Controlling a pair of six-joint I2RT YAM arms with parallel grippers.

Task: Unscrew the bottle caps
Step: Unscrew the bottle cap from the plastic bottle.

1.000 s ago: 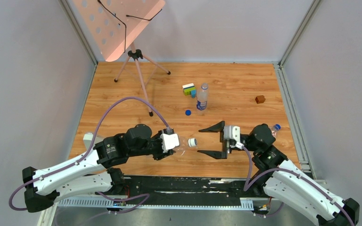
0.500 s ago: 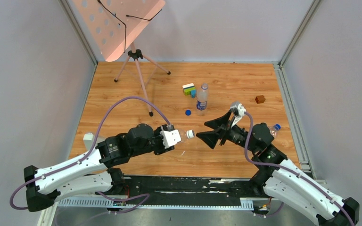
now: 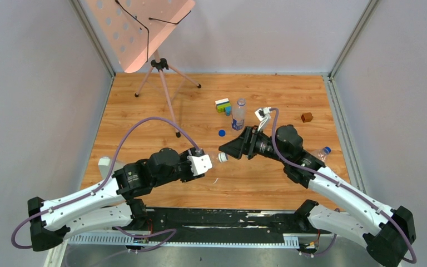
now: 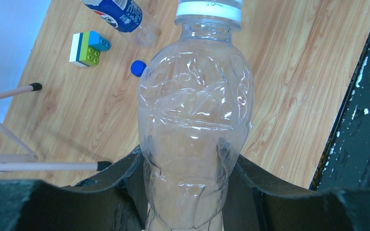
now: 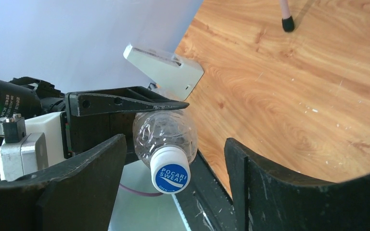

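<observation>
An unlabelled clear bottle [image 4: 195,120] lies level above the table with my left gripper [image 4: 190,168] shut on its lower body. Its whitish cap [image 5: 171,175], blue on top, points right at my right gripper [image 5: 174,144]. That gripper is open, and the cap sits between its fingers with a gap on both sides. From above, the cap [image 3: 223,157] shows just left of the right gripper [image 3: 229,150]. A blue-labelled bottle [image 3: 238,115] stands further back, with a loose blue cap [image 3: 222,133] beside it. Another bottle [image 3: 321,153], blue-capped, lies by the right arm.
A toy block cluster [image 3: 223,105] sits left of the standing bottle, and a small brown cube [image 3: 307,117] lies at the back right. A tripod stand [image 3: 161,83] with a pink perforated board occupies the back left. A white object [image 3: 105,164] rests at the table's left edge.
My right gripper has swung from the front of the table up and left, turning until its open fingers flank the cap. The left gripper has shifted the bottle slightly further back.
</observation>
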